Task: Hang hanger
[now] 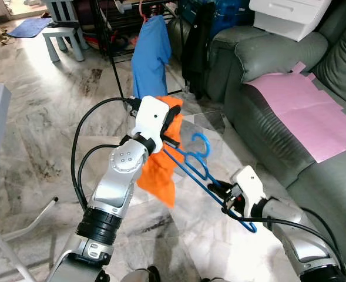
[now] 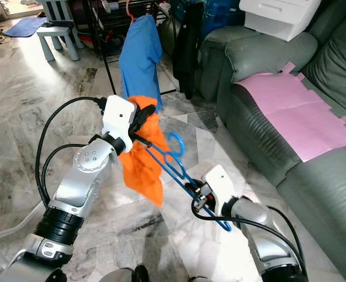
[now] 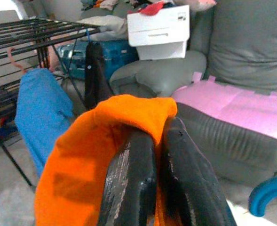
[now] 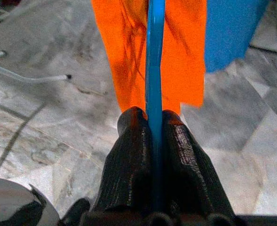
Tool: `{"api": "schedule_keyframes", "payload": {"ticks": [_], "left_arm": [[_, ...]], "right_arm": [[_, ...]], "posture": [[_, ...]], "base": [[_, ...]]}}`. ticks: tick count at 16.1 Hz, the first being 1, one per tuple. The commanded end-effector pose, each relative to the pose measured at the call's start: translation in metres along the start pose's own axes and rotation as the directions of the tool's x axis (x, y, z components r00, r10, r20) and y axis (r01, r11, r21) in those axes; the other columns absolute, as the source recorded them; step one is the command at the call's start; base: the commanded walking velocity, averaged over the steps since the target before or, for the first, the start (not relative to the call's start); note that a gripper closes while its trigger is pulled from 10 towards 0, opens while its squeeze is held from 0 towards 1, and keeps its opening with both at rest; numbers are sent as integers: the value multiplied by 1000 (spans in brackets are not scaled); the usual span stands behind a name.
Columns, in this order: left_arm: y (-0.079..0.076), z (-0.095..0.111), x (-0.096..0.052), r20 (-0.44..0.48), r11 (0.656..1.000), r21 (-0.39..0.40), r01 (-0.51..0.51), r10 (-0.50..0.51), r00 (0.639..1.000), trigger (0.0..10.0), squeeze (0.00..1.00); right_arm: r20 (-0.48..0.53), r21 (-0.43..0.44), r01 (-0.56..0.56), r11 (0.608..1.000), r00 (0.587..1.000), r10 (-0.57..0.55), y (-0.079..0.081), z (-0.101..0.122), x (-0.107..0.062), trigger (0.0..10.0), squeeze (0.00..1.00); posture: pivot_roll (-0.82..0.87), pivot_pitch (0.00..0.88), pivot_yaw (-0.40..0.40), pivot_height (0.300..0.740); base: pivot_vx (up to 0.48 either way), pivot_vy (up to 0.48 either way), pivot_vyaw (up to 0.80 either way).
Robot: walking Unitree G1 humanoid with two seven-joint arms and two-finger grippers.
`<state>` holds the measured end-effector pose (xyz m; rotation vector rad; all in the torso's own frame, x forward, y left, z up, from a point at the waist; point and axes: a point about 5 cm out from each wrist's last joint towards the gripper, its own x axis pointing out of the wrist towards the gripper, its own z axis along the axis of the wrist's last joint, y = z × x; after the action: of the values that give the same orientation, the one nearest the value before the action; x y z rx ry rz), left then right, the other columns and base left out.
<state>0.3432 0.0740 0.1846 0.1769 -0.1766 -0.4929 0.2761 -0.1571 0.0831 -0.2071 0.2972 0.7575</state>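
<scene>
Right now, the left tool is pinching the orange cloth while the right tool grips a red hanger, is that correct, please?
Not quite: the hanger is blue, not red, as the right wrist view shows. The left tool does pinch the orange cloth, and the right tool does grip the hanger.

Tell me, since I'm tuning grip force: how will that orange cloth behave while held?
The orange cloth hangs in loose folds below the left gripper, so it is probably floppy and light. It drapes against the blue hanger, so it may well swing or snag there.
</scene>
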Motion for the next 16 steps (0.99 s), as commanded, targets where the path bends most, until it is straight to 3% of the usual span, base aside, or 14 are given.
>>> {"api": "schedule_keyframes", "payload": {"ticks": [1, 5, 11, 13, 16], "left_arm": [[2, 3, 2, 12, 999, 35, -8, 8, 1000, 10000, 0], [6, -4, 3, -7, 996, 83, -34, 35, 999, 10000, 0], [-8, 17, -4, 142, 992, -2, 124, -123, 982, 10000, 0], [-9, 23, -7, 171, 986, -9, 166, -162, 972, 10000, 0], [-13, 22, -14, 152, 971, -25, 236, -230, 961, 10000, 0]], "right_arm": [[26, -25, -51, 998, 998, 52, 5, 10, -2, 10000, 0], [37, -66, -130, 989, 991, 132, 12, 23, -6, 10000, 0], [-60, -29, -143, 989, 988, 141, 15, 0, -5, 10000, 0], [-96, -38, -119, 992, 989, 115, 13, -9, -5, 10000, 0], [-65, -71, 46, 996, 997, -51, -6, -7, -3, 10000, 0]], "posture": [[-65, 97, 26, 740], [-71, 99, 29, 740], [-60, 106, 19, 740], [-59, 106, 17, 740], [-65, 111, 20, 740]], "base": [[0, 0, 0], [0, 0, 0], [0, 0, 0], [0, 0, 0], [0, 0, 0]]}}
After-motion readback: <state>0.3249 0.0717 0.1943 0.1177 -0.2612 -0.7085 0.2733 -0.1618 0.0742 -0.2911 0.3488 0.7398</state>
